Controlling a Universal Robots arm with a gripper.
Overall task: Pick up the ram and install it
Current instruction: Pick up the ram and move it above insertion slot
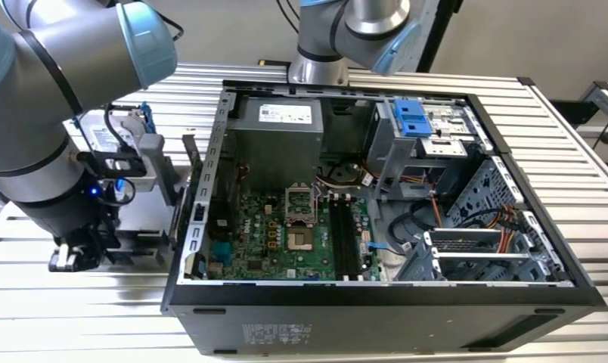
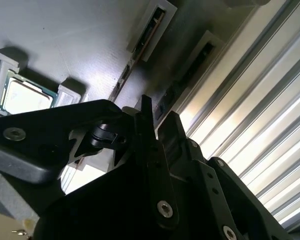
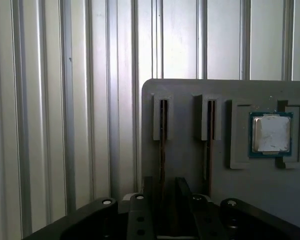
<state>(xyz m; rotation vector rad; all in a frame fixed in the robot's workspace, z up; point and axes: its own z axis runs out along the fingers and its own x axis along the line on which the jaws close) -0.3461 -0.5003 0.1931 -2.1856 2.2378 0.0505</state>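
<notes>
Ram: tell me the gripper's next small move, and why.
Probably close the gripper on the ram. In the first wrist view its fingers stand on either side of the stick, which sits on edge in the holder's slot. A gap shows beside it, so it looks lined up but not yet gripped.

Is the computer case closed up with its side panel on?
No, the computer case lies open, with the green motherboard inside plainly in sight in the exterior view.
</notes>
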